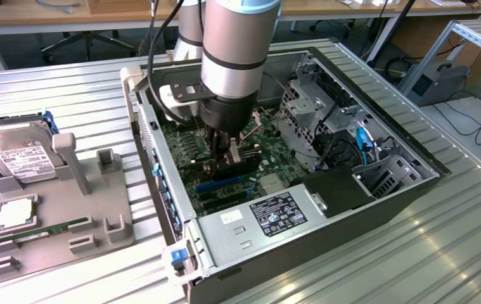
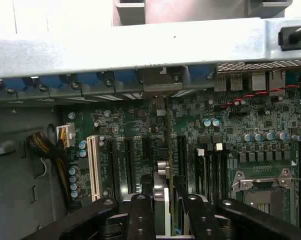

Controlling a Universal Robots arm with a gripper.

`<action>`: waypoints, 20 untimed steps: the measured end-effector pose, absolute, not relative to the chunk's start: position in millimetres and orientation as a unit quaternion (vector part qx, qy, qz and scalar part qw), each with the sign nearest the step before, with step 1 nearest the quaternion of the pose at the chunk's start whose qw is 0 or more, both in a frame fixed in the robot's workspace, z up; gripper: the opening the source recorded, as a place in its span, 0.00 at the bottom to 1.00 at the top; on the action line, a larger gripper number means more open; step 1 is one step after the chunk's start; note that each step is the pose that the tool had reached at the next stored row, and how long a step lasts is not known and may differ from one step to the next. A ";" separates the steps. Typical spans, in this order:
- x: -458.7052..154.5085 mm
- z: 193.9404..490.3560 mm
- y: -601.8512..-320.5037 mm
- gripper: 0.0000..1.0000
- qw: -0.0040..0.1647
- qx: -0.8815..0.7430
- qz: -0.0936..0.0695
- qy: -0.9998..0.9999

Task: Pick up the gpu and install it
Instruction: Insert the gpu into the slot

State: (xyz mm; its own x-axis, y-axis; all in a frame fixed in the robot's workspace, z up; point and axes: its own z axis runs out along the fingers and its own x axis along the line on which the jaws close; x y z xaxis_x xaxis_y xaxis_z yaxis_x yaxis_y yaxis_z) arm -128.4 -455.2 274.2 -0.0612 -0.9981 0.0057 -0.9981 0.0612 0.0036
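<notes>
A: The hand (image 2: 165, 212) is reaching down inside the open computer case (image 1: 392, 190), and it's clenching the gpu (image 2: 163, 150) edge-on between its fingers (image 2: 141, 215).

B: Where's the card sitting?

A: It's standing upright over the motherboard (image 2: 230, 130), in line with the black expansion slots (image 2: 128, 160), its bracket end pointing at the case's rear wall (image 2: 140, 47).

B: And outside?

A: A hard drive (image 1: 20, 155) and RAM stick (image 1: 42, 231) are resting in the grey holder (image 1: 96, 221) on the surface (image 1: 71, 95).

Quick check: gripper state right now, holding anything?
Gripper: shut on the gpu, held edge-on over the motherboard slots inside the computer case.
</notes>
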 end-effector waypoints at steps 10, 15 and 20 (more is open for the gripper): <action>-129.3 272.3 -454.4 0.27 0.003 0.685 0.001 -0.729; -129.3 272.1 -454.4 0.27 0.003 0.685 0.001 -0.729; -129.4 272.0 -454.4 0.27 0.007 0.685 -0.003 -0.729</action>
State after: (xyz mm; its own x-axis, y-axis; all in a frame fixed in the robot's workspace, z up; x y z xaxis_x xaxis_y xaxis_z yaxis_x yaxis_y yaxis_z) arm -129.4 -454.4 272.0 -0.0618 -0.9981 0.0066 -0.9980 0.0619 0.0142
